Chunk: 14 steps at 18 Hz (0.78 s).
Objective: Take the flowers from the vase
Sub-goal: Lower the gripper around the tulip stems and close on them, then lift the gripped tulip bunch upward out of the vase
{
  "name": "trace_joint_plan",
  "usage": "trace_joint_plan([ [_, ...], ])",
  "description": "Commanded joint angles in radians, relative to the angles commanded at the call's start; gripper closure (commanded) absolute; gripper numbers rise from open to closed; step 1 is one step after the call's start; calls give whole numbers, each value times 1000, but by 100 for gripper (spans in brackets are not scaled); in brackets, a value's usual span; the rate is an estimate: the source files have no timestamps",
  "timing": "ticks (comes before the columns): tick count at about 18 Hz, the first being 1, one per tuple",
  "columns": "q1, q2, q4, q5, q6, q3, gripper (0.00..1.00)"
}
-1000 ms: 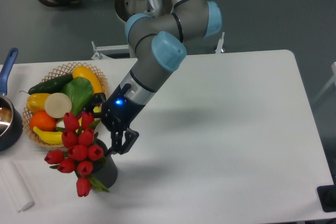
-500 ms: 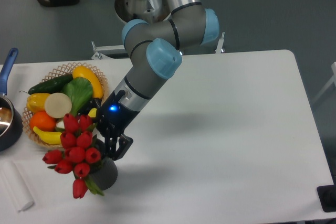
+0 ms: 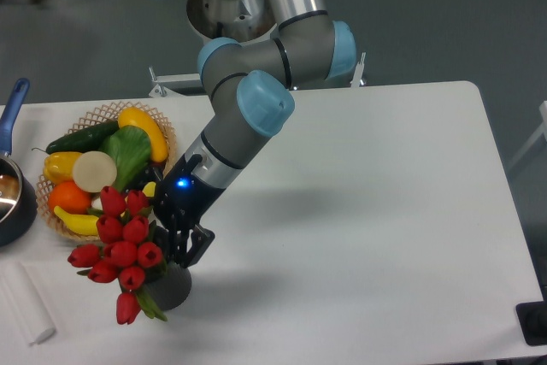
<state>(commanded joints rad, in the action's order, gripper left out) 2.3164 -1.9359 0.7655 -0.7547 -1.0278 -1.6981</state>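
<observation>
Around the vase [image 3: 173, 288] the room is uneven. To its right and near side the white worktop [image 3: 385, 211] lies bare, open to a gripper. On its far left, the wicker basket [image 3: 60, 221] of fruit and vegetables stands close, and the flowers [image 3: 120, 245] lean out over the vase's left side toward it. The gripper [image 3: 181, 245] itself crowds the vase's mouth from the far right. Further left, a dark pan [image 3: 15, 211] with a blue handle and a white roll [image 3: 26, 303] narrow the left edge.
</observation>
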Motion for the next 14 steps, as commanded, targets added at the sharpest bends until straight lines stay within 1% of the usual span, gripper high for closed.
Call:
trace_joint_plan([
  [3, -2, 3, 0, -6, -2, -3, 0],
  [5, -2, 5, 0, -9, -2, -3, 12],
  [7, -2, 5, 0, -11, -2, -3, 27],
  [9, -2, 8, 0, -11, -2, -2, 33],
  [10, -2, 9, 0, -11, -2, -2, 39],
  [14, -2, 9, 0, -11, -3, 0, 49],
])
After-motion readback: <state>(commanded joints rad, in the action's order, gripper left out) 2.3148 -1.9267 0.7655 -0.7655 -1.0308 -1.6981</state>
